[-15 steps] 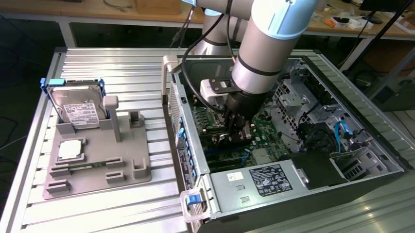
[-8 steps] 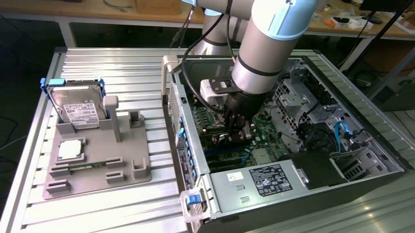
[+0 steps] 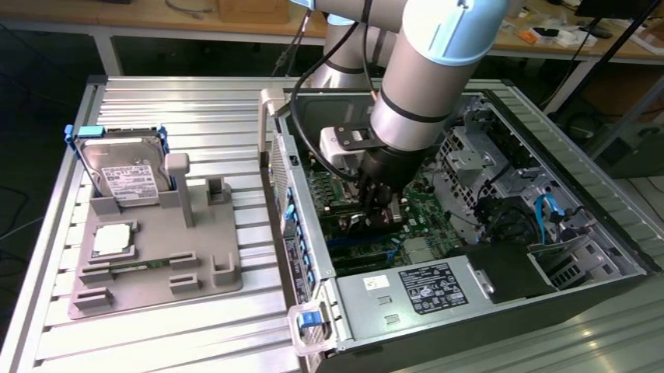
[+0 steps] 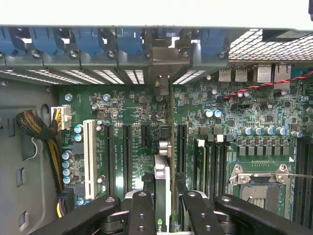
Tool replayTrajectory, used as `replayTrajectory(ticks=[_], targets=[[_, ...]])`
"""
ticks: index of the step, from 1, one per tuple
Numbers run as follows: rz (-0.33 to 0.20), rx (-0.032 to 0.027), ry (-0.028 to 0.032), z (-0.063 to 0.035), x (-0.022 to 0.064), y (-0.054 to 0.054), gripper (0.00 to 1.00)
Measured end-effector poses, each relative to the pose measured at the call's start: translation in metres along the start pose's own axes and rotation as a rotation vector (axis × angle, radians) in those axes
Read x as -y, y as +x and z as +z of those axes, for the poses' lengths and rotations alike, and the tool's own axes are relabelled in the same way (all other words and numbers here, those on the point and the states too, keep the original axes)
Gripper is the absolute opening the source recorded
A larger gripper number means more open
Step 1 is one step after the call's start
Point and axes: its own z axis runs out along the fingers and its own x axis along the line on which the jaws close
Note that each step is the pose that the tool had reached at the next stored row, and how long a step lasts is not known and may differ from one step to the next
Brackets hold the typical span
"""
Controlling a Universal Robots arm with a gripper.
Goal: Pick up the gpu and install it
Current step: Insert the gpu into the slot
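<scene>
My gripper [image 3: 379, 206] is down inside the open computer case [image 3: 311, 311], just above the green motherboard [image 3: 421, 221]. In the wrist view the gripper [image 4: 164, 218] is shut on the gpu [image 4: 163, 183]. The card is seen edge-on as a thin dark strip with a silvery edge between the two black fingers [image 4: 142, 210]. It stands upright over the motherboard [image 4: 142, 122], between the black expansion slots [image 4: 182, 147], and runs toward the case's rear slot openings [image 4: 164, 58]. Whether it sits in a slot I cannot tell.
On the exterior view's left, a grey holder [image 3: 155, 264] carries a silver hard drive [image 3: 124, 177] with blue handles and a square CPU chip [image 3: 112, 239]. A power supply [image 3: 415, 289] fills the case's near end. A CPU socket [image 4: 259, 178] and a cable bundle [image 4: 41, 129] flank the card.
</scene>
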Motion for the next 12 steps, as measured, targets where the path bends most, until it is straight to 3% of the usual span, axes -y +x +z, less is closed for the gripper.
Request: replayTrajectory(ticks=[7,12], targets=[[0.0,-0.0002,-0.0004,-0.0001,-0.0021,0.0,0.27],[0.001,-0.0001,-0.0048,-0.0001,-0.0017,0.0009,0.27]])
